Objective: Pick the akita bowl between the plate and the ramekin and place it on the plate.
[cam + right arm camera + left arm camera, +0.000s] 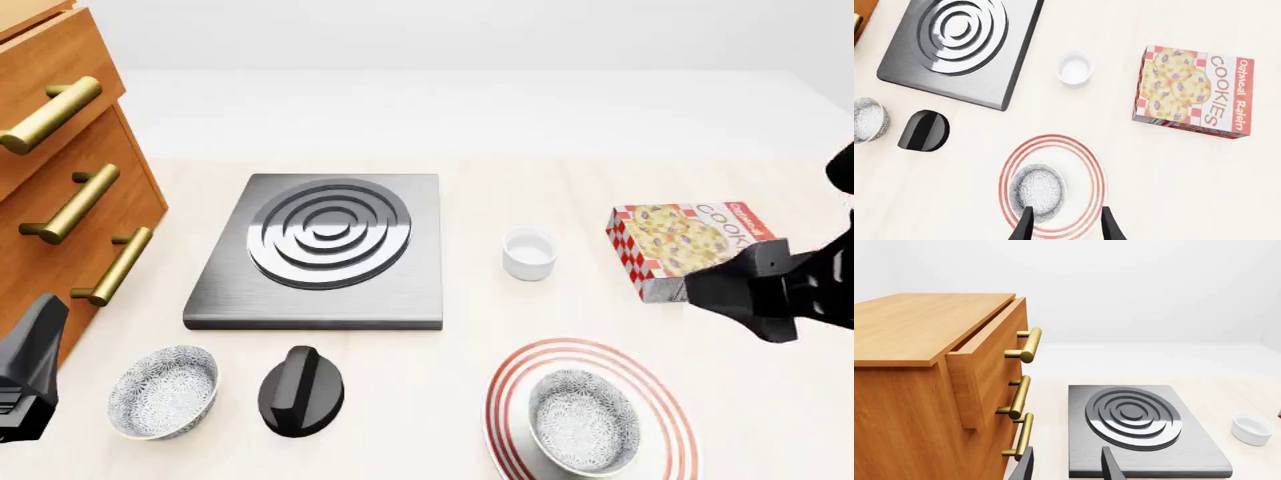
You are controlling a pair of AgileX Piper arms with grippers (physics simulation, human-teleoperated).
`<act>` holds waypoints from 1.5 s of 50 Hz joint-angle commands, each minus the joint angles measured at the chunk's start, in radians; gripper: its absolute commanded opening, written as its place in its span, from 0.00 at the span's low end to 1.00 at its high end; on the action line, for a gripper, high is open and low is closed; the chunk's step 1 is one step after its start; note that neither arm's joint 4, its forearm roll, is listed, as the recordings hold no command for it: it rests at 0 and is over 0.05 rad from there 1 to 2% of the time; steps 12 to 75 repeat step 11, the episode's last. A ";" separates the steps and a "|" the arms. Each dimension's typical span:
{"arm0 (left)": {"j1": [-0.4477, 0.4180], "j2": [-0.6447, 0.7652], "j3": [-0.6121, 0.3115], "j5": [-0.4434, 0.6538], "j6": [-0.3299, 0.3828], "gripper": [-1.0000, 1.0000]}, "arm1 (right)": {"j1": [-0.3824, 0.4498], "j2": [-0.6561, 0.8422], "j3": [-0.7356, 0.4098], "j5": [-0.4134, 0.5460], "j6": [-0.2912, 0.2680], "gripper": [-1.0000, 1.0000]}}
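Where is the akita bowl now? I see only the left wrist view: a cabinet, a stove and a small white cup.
Observer: One akita bowl sits on the plate, upright.
Operator: Does the right gripper hold it?
Observer: No. The right gripper is open above the bowl, with nothing between its fingers.
Operator: Is there a second bowl?
Observer: Yes. A look-alike bowl stands on the table, left of a black knob in the front view.
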 commanded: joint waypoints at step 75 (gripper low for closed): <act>0.000 0.000 0.000 0.000 0.000 1.00 | 0.001 -0.152 -0.241 0.163 -0.021 1.00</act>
